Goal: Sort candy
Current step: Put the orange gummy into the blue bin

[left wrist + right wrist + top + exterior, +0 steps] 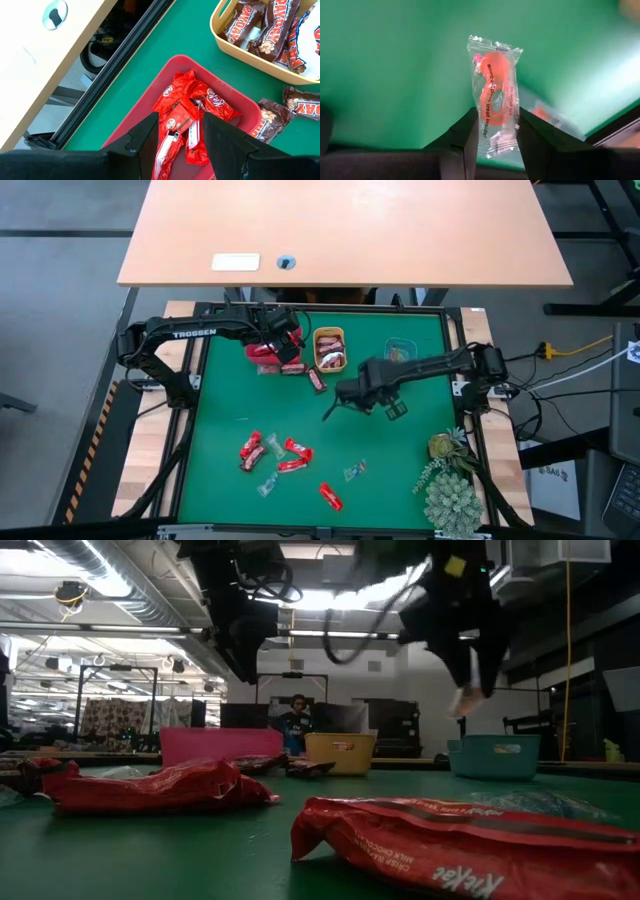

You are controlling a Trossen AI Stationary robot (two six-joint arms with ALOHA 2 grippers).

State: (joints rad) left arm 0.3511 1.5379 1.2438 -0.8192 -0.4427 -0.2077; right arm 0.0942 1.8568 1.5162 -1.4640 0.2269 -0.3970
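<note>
The left tool (177,132) is hanging over the red tray (141,102), part open and empty above the red-wrapped candies lying inside. To its right, the right tool (494,127) is hovering above the green bench (220,430), pinching a clear-wrapped candy (495,95). More candy (275,455) is lying scattered nearer the front edge.

We note two black jointed arms, the left arm (195,333) lettered TROSSEN in white, both trailing black cables.
</note>
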